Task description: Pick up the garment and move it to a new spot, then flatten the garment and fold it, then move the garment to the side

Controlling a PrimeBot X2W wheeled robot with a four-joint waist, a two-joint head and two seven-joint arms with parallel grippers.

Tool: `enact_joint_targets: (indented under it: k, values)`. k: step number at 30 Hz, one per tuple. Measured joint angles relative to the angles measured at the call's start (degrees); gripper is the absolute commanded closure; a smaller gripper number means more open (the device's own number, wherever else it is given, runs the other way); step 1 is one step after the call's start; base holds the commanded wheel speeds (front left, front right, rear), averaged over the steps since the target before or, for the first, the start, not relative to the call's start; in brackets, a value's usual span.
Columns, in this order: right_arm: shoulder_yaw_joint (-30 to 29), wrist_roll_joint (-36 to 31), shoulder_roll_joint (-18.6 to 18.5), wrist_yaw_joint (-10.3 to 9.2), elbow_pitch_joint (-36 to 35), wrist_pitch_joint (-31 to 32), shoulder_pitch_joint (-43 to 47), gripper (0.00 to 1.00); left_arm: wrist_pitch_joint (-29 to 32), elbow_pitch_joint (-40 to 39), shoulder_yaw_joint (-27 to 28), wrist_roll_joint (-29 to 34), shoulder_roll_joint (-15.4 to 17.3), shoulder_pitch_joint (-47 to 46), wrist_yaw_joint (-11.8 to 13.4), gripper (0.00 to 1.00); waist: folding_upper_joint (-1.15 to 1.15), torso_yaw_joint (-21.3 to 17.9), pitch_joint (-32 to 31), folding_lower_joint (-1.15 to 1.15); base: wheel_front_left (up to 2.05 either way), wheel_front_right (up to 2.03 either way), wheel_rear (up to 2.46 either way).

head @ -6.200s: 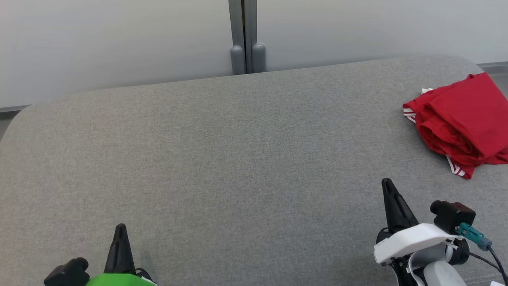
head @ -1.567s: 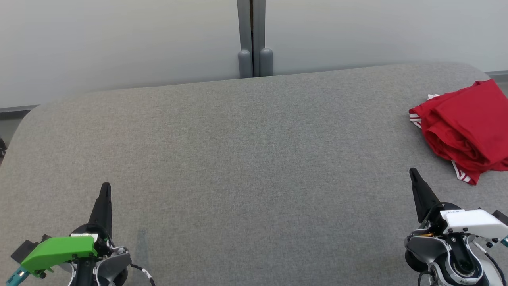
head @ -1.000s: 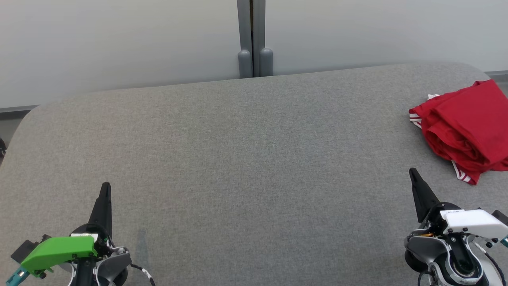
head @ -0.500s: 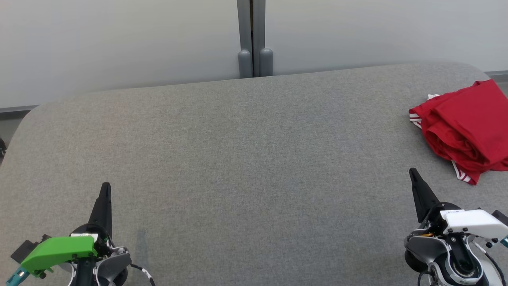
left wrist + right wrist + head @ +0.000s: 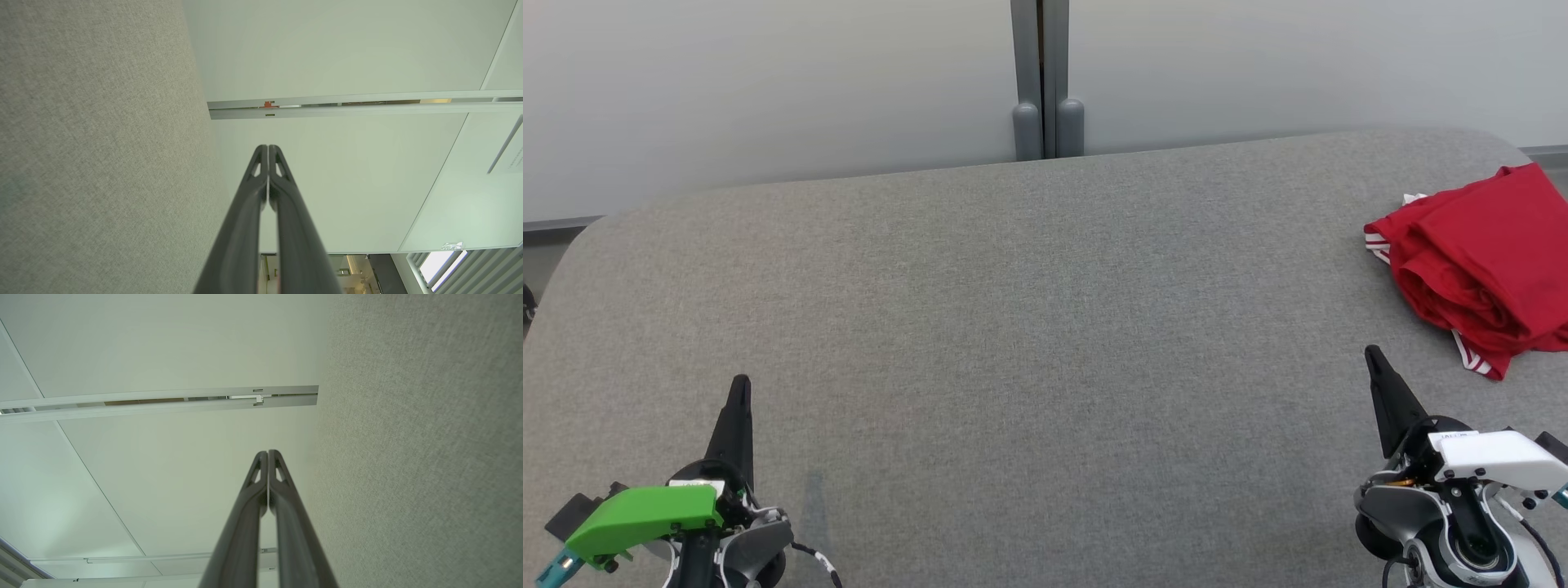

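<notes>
The garment (image 5: 1490, 265) is a red cloth with white striped trim, folded into a bundle at the right edge of the grey table (image 5: 1029, 327). My right gripper (image 5: 1374, 355) sits at the lower right, a short way in front of and left of the bundle, shut and empty. At the lower left my left gripper (image 5: 740, 384) is shut too, with nothing in it. In the wrist views, the left gripper (image 5: 268, 148) and the right gripper (image 5: 268, 452) each show two fingers pressed together, lying sideways over the table and pointing at the wall.
A pale wall with a grey vertical post (image 5: 1045, 77) runs behind the table's far edge. The table's rounded corners lie at the far left and far right, and the garment reaches past the right frame edge.
Over the last second nothing has moved. Since the earliest frame both arms have risen further into the head view, and the whole picture has shifted a little.
</notes>
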Motion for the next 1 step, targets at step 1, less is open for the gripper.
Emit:
enact_joint_targets:
  k: [1]
  values:
    - [0.00, -0.01, 0.01, 0.00, 0.00, 0.00, 0.00, 1.00, 0.00, 0.00, 0.00, 0.00, 0.00, 0.00, 0.00, 1.00, 0.00, 0.00, 0.00, 0.00, 0.00, 0.00, 0.00]
